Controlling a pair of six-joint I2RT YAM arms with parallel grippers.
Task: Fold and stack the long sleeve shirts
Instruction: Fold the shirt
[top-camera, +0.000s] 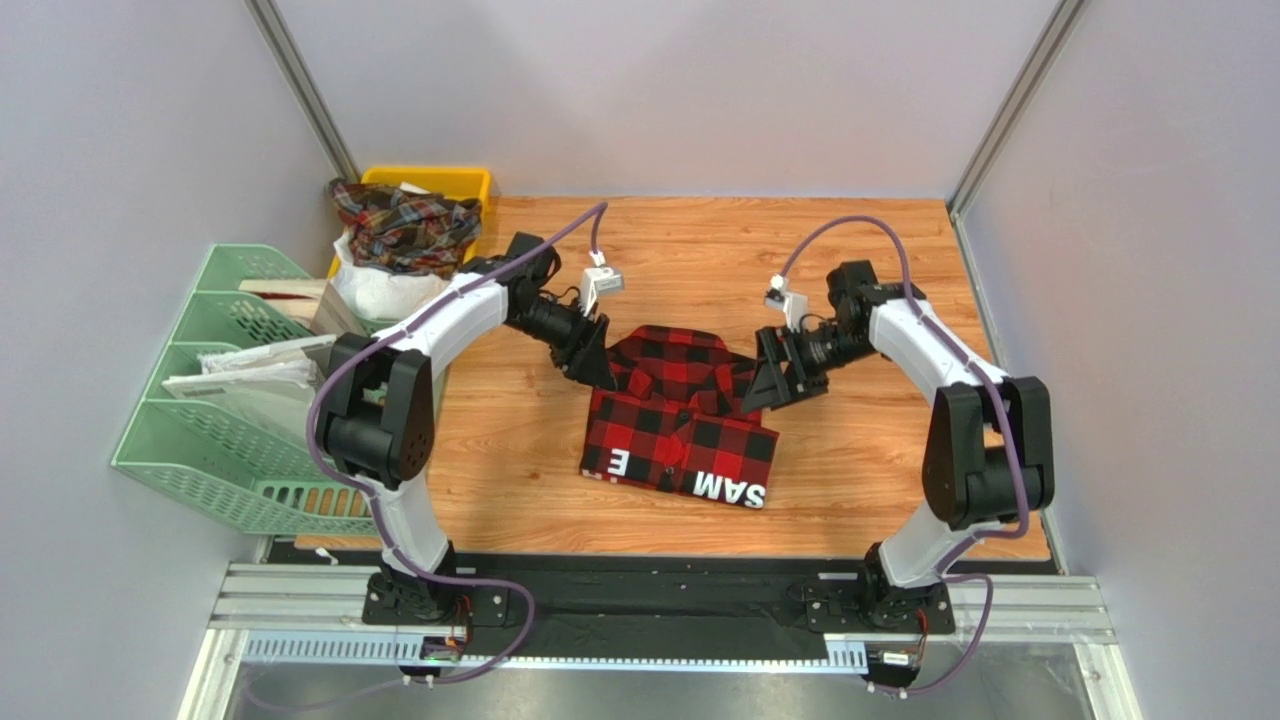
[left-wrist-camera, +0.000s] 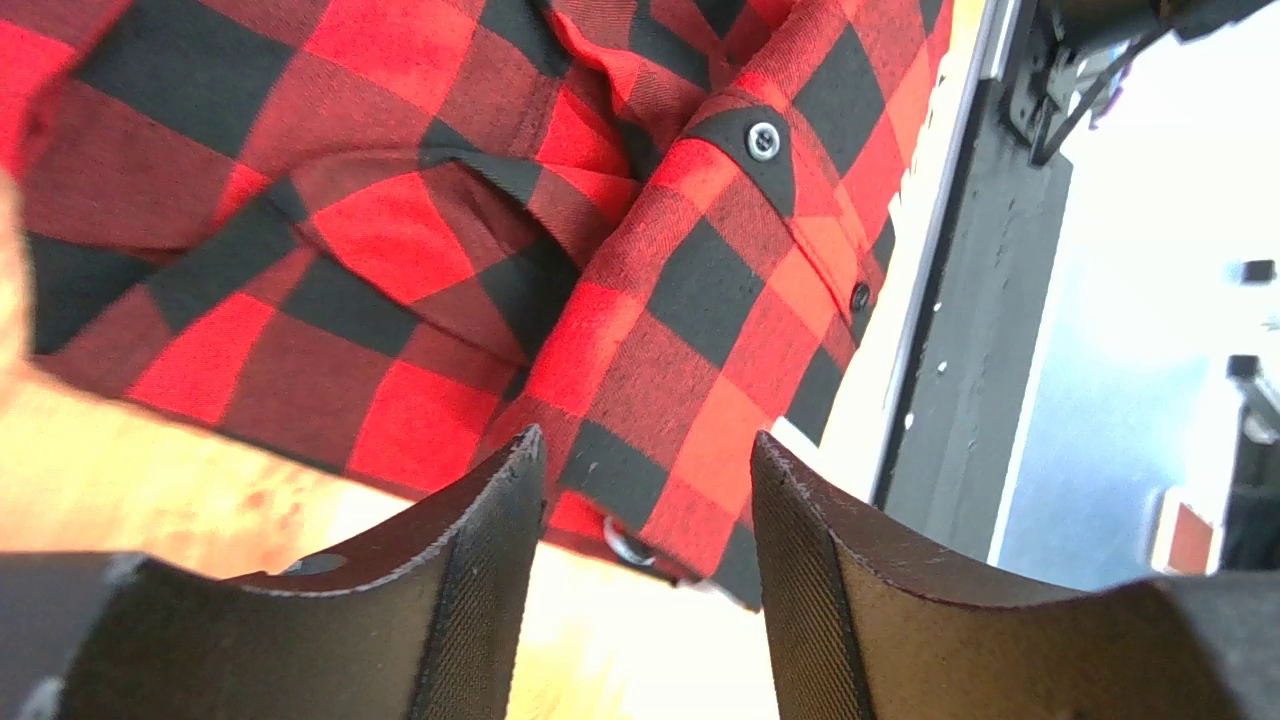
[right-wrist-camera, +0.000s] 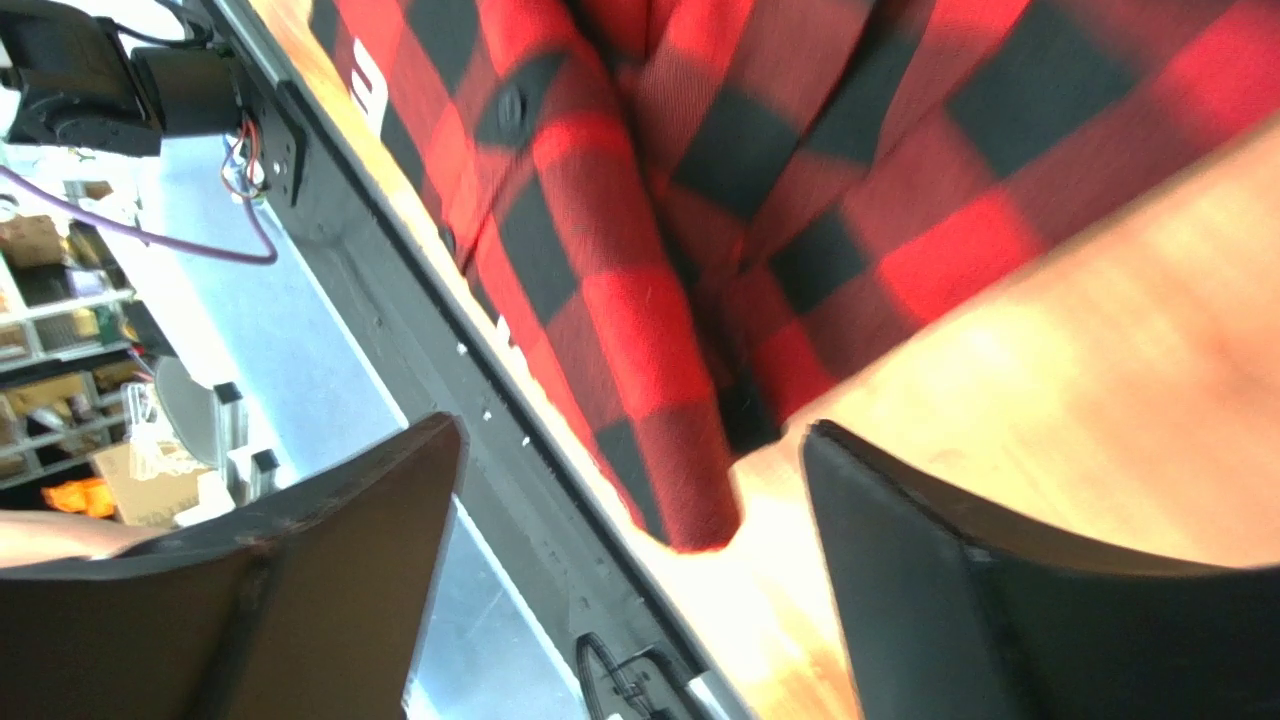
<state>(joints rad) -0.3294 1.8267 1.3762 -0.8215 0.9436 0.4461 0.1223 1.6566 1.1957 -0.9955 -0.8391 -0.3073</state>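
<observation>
A red-and-black buffalo check long sleeve shirt lies folded on the wooden table, with white letters along its near edge. My left gripper hovers at the shirt's far left corner and my right gripper at its far right corner. In the left wrist view the left gripper is open, and the shirt with its snap buttons lies just beyond the tips. In the right wrist view the right gripper stands wide open over a folded corner of the shirt, gripping nothing. A darker plaid shirt is heaped at the back left.
The dark plaid heap rests on a yellow bin in the back left corner. A green file rack with papers stands along the left side. Grey walls enclose the table, and a black rail runs along its near edge.
</observation>
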